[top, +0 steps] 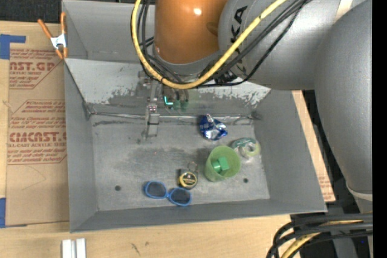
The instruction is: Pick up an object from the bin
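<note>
right of the pincer lie a blue wrapper and green cup.

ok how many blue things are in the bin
2: blue goggles by the lower wall, and a blue-and-white crumpled packet mid-bin, just above the green round thing. The arm could hide more.

Robotics lab: cabled KUKA arm over a grey metal bin
</note>
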You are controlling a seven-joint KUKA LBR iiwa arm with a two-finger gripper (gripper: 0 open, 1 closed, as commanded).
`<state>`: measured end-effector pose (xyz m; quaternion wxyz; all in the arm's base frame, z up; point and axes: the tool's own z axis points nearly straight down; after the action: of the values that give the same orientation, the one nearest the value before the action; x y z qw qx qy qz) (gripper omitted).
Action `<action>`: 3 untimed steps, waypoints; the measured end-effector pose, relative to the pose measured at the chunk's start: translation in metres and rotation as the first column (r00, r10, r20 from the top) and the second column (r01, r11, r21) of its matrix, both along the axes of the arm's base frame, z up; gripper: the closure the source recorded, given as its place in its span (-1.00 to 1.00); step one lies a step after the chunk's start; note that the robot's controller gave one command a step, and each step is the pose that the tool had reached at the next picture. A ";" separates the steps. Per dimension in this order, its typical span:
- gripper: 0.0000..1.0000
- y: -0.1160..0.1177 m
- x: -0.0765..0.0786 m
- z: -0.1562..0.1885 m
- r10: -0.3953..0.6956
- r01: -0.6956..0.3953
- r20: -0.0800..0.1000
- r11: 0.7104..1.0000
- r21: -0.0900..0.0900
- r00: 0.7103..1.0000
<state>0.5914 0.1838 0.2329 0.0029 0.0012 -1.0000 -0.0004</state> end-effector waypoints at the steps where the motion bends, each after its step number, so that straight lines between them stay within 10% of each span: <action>1: -1.00 -0.061 -0.071 -0.034 -0.058 0.058 -0.001 0.998 -0.004 0.998; 2: -1.00 -0.081 -0.104 -0.141 -0.226 0.226 -0.002 0.974 -0.004 0.974; 3: -1.00 -0.043 -0.107 -0.162 0.253 -0.253 0.012 0.968 0.000 0.967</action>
<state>0.4843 0.1410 0.0705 -0.0032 0.1287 -0.9917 -0.0007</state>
